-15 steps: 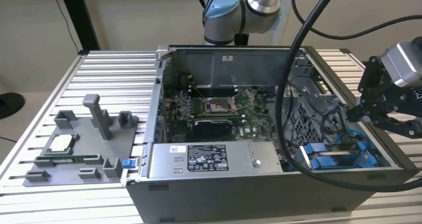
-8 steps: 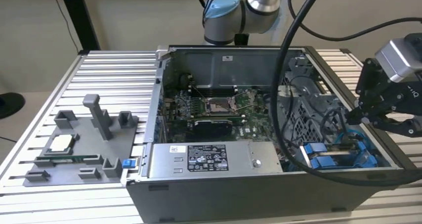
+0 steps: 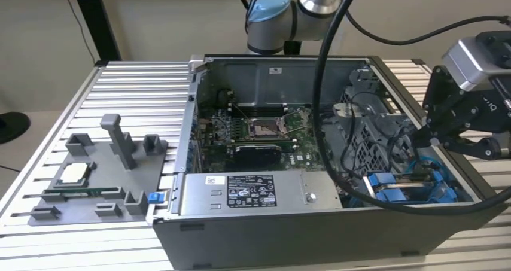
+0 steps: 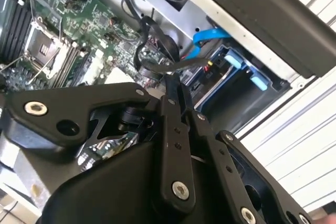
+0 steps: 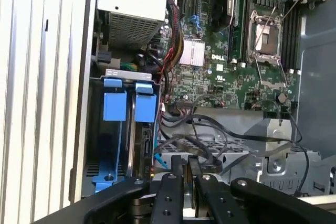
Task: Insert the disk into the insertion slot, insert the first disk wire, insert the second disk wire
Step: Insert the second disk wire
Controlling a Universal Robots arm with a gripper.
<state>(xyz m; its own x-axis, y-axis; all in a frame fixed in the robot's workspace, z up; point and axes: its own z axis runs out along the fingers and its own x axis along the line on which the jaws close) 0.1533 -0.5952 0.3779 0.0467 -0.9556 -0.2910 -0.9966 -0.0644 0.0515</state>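
We see the gripper pinched closed on a black wire beside the disk seated in the insertion slot.

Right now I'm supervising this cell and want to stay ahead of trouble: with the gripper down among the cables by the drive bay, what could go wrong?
1. The gripper seems pinched on a black wire amid loose cable loops; a pull could snag them.
2. A tilted wire end might jam beside the insertion slot.
3. The arm's thick cable drapes over the open case and could catch its wall.
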